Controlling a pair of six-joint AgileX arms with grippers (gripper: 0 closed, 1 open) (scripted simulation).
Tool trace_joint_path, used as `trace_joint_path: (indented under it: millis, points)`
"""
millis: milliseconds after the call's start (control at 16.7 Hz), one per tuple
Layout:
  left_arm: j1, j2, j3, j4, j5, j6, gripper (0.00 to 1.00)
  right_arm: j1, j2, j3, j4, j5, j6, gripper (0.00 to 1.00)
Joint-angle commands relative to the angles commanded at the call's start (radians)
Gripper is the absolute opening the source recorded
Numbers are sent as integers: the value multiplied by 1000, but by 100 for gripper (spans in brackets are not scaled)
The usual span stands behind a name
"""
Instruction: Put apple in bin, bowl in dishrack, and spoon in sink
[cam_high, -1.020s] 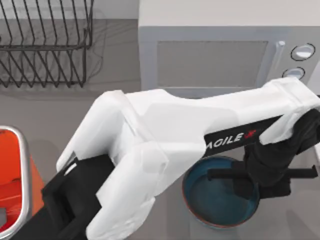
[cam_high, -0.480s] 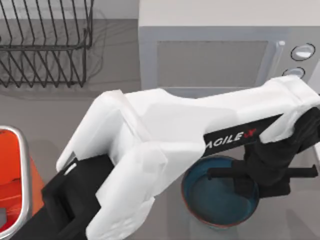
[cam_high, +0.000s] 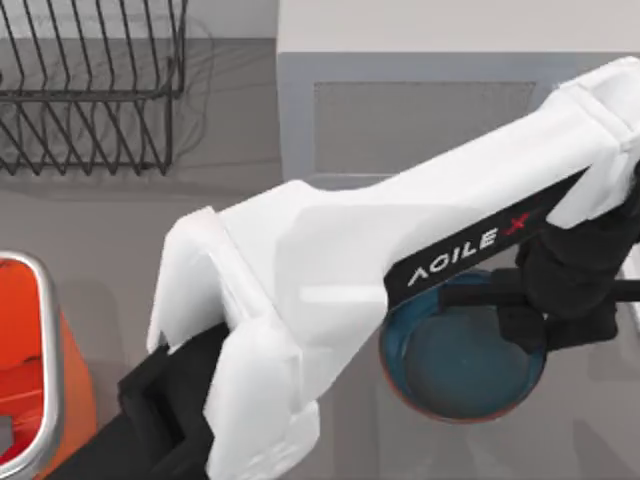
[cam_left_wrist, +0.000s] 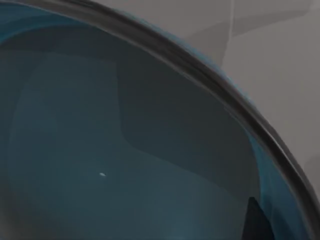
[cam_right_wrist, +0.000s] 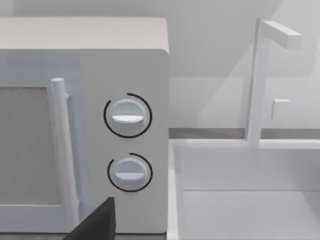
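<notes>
Now the left gripper (cam_high: 520, 310) is hanging over the bowl's (cam_high: 455, 375) rim, just in front of the microwave (cam_high: 420, 110); finger state: can't tell. Dishrack (cam_high: 90, 90) & bin (cam_high: 30, 370) are sitting well left of the microwave.

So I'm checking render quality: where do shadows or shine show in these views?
Top view: the dishrack throws a thin wire shadow on the counter, and the bin rim gleams silver. Left wrist view: soft-edged shadow bands cross the inside of the bowl. Right wrist view: even, soft light on the microwave and the sink, no glare.
</notes>
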Motion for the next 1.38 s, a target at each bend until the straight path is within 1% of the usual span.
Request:
trace_joint_path:
  millis: [180,300,420,720,840,1020,1200,1380]
  points:
    - [-2,39,175,-139,2,5,0,0,0,0,0,0,0,100]
    - [-3,58,240,-202,4,8,0,0,0,0,0,0,0,100]
    - [-3,66,263,-225,4,9,0,0,0,0,0,0,0,100]
    - [7,53,252,-219,3,15,0,0,0,0,0,0,0,100]
    - [44,5,200,-195,1,40,0,0,0,0,0,0,0,100]
    - [152,-137,48,-110,0,106,0,0,0,0,0,0,0,100]
    - [307,-352,-169,39,9,202,0,0,0,0,0,0,0,100]
    - [491,-613,-417,253,30,323,0,0,0,0,0,0,0,100]
